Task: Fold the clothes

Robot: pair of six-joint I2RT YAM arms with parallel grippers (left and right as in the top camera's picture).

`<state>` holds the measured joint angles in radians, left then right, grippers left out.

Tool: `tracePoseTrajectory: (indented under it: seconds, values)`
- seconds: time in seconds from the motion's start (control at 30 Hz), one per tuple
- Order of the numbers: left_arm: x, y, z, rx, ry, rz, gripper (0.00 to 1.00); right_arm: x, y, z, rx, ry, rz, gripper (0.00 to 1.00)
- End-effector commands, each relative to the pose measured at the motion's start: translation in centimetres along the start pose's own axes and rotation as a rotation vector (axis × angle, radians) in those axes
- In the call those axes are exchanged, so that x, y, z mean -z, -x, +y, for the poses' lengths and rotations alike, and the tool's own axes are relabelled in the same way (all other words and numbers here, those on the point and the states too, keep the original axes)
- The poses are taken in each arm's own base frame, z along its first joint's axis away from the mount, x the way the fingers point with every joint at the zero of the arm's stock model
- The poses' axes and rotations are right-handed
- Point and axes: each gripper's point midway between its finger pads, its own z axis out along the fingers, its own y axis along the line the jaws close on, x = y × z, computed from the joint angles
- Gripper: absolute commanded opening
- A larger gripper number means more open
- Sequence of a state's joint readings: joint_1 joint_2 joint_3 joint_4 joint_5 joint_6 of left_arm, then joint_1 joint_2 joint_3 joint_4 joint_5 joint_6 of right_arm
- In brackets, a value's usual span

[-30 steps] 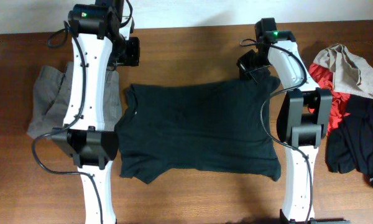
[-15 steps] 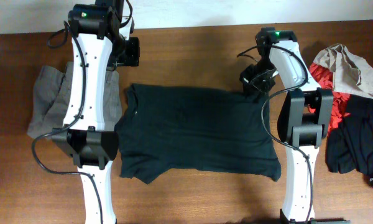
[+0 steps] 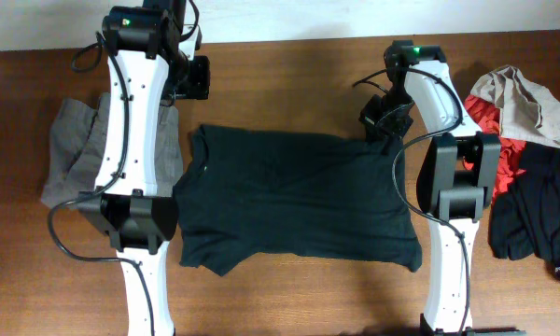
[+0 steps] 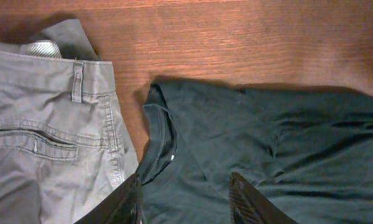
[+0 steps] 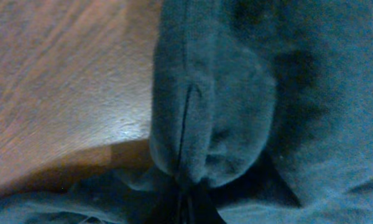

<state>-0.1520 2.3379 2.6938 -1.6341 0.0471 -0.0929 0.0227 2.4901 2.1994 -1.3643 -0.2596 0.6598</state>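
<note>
The clothes' main piece, a black T-shirt (image 3: 299,201), lies spread across the middle of the table with its collar (image 4: 165,134) to the left. My right gripper (image 3: 379,127) is shut on the shirt's far right corner. In the right wrist view the fabric (image 5: 224,106) bulges in a bunch just ahead of the shut gripper (image 5: 186,200), lifted slightly off the wood. My left gripper (image 3: 192,82) hangs over the far left. Its fingers (image 4: 134,200) stand apart above the collar area, so the gripper (image 4: 186,202) is open and holds nothing. Grey trousers (image 4: 50,137) lie beside the collar.
The grey trousers (image 3: 70,154) sit partly under the left arm at the table's left. A pile of red, beige and black pieces (image 3: 532,159) lies at the right edge. Both arm bases stand at the front, flanking the shirt. Bare wood (image 3: 289,84) shows beyond the shirt.
My right gripper has moved toward the front with the shirt's far right corner, pulling the shirt's far edge inward. The left arm has not moved.
</note>
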Motion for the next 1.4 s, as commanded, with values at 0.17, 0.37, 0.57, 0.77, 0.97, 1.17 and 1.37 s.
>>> tracePoseTrajectory:
  seconds: [0.17,0.37,0.57,0.77,0.97,1.17,1.37]
  values:
    - [-2.2,0.6,-1.3,-0.116,-0.074,-0.002,0.45,4.8,3.3,1.9,0.232,0.125,-0.165,0.45]
    - [-7.4,-1.3,-2.8,-0.175,-0.185,0.090,0.45,7.6,6.9,-0.9,0.196,0.184,-0.226,0.64]
    - [-12.9,-3.3,-3.0,-0.183,-0.222,0.144,0.45,8.3,8.9,-2.2,0.283,0.260,-0.257,0.63]
    - [-16.2,-5.2,-2.2,-0.196,-0.202,0.177,0.45,8.4,10.1,-2.0,0.510,0.237,-0.329,0.63]
    - [-18.2,-6.8,-0.3,-0.200,-0.105,0.216,0.44,6.4,10.4,-2.4,0.592,0.215,-0.301,0.63]
    - [-18.9,-5.5,0.9,-0.143,-0.053,0.160,0.43,5.4,9.9,-2.8,0.671,0.204,-0.268,0.59]
    - [-19.7,-3.7,2.7,-0.093,-0.005,0.089,0.33,5.0,9.3,-3.2,0.682,0.193,-0.239,0.59]
